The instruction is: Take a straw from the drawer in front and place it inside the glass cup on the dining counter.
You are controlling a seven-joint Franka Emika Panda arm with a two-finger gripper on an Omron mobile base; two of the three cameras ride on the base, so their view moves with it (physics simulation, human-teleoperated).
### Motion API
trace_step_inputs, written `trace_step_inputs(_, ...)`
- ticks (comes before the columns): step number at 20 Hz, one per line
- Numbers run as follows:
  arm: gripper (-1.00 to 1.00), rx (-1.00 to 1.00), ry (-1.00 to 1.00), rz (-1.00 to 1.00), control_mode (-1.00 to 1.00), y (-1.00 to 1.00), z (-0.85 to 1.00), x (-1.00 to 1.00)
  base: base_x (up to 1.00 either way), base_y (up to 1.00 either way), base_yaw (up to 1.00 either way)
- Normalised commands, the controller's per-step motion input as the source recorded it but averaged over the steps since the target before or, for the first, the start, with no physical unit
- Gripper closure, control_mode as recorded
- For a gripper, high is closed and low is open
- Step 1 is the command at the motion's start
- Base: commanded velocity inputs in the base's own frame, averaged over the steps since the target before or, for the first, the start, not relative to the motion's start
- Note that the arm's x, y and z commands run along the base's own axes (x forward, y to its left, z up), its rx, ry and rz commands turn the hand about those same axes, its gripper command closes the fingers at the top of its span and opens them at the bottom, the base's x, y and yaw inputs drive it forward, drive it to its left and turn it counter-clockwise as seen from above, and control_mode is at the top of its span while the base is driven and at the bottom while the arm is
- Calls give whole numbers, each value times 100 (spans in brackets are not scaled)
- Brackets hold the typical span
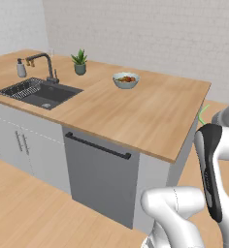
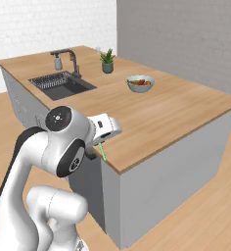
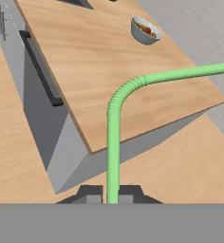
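A bright green straw (image 3: pixel 114 142) rises from between my fingertips (image 3: pixel 91 194) in the hand view, then bends sideways over the corner of the dining counter (image 3: pixel 99 61). My gripper (image 3: pixel 112 195) is shut on the straw's lower end. In the right base view the hand (image 2: pixel 105 127) hangs at the near edge of the dining counter (image 2: pixel 176 108), with a short piece of straw (image 2: pixel 103 151) showing under it. In the left base view a bit of the straw (image 1: pixel 202 113) shows beside the dining counter (image 1: pixel 136 111). The drawer is out of view.
On the counter stand a bowl of food (image 1: pixel 125 80) (image 2: pixel 140 83), a potted plant (image 1: pixel 79 63), a grey soap dispenser (image 1: pixel 21 69), and a black sink (image 1: pixel 39 93) with a tap. A grey panel with a black bar handle (image 1: pixel 98 147) fronts the island. Wooden floor surrounds it.
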Motion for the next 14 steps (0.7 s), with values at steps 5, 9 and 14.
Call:
trace_step_inputs(5, 100, 0, 0, 0, 100, 0, 0, 0, 22, -92, 0)
trace_step_inputs(9, 100, 0, 0, 0, 100, 0, 0, 0, 25, -91, 0)
trace_step_inputs(14, 100, 0, 0, 0, 100, 0, 0, 0, 38, -88, 0)
